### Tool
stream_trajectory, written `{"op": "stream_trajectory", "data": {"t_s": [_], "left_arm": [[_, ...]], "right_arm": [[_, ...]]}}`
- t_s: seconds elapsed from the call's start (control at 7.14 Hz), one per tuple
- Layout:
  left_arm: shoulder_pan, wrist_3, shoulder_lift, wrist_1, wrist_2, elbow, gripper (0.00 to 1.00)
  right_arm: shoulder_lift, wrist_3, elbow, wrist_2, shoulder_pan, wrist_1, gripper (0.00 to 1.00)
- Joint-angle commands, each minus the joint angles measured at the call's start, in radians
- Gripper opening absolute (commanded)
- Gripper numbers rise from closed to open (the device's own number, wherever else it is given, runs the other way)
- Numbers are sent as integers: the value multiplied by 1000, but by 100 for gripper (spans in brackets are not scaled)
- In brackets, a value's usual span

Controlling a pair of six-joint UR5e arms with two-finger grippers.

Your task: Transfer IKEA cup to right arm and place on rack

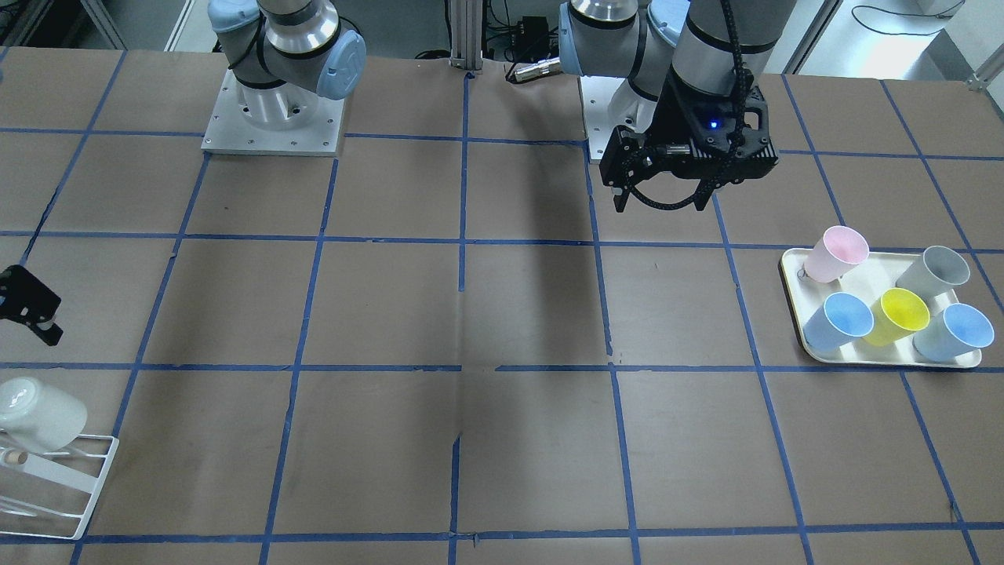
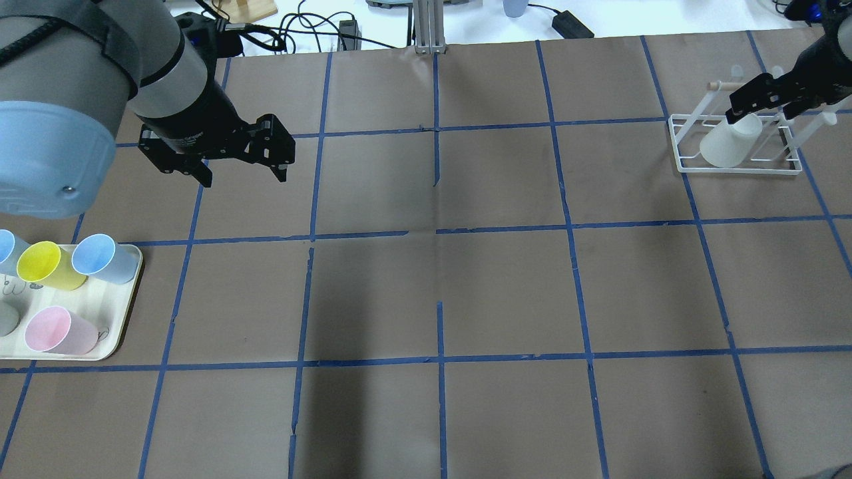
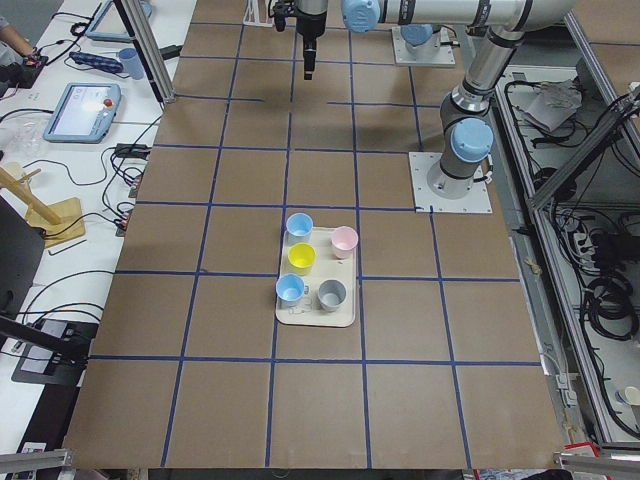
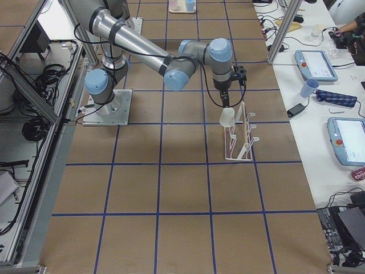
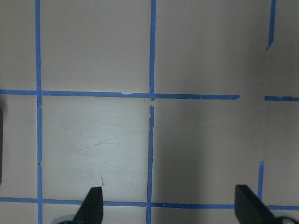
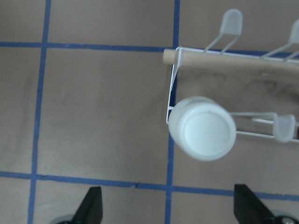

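Observation:
The off-white IKEA cup (image 2: 729, 145) hangs upside down and tilted on a prong of the white wire rack (image 2: 739, 171) at the far right of the table. It also shows in the right wrist view (image 6: 205, 128), base toward the camera, and in the front view (image 1: 39, 414). My right gripper (image 2: 759, 110) hovers just above the cup, open and empty, its fingertips (image 6: 93, 200) wide apart. My left gripper (image 2: 244, 174) is open and empty above the bare table at the far left, its fingertips (image 5: 93, 200) spread.
A cream tray (image 2: 126, 313) at the near left holds several cups, among them a bright yellow one (image 2: 40, 263), a pink one (image 2: 56, 330) and a grey one (image 1: 937, 269). The rack's wooden peg (image 6: 219, 59) lies beside the cup. Blue tape lines grid the brown table.

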Motion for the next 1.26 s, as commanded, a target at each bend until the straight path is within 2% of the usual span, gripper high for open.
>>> {"op": "stream_trajectory", "data": {"t_s": [0.0,0.28,0.56,0.7,1.12], "left_arm": [[1,0,2,0,2,-1,100],[1,2,2,0,2,-1,100],[1,2,2,0,0,1,100],[1,2,2,-1,2,1,100],[1,2,2,-1,0,1,100]], "right_arm": [[-111,140,6,-92,107,152,100],[-216,309,11,-110,193,324,100],[-348,382,61,-111,241,471,100],[-390,427,103,-104,253,485,100],[-389,515,103,-113,336,473,100]]}}
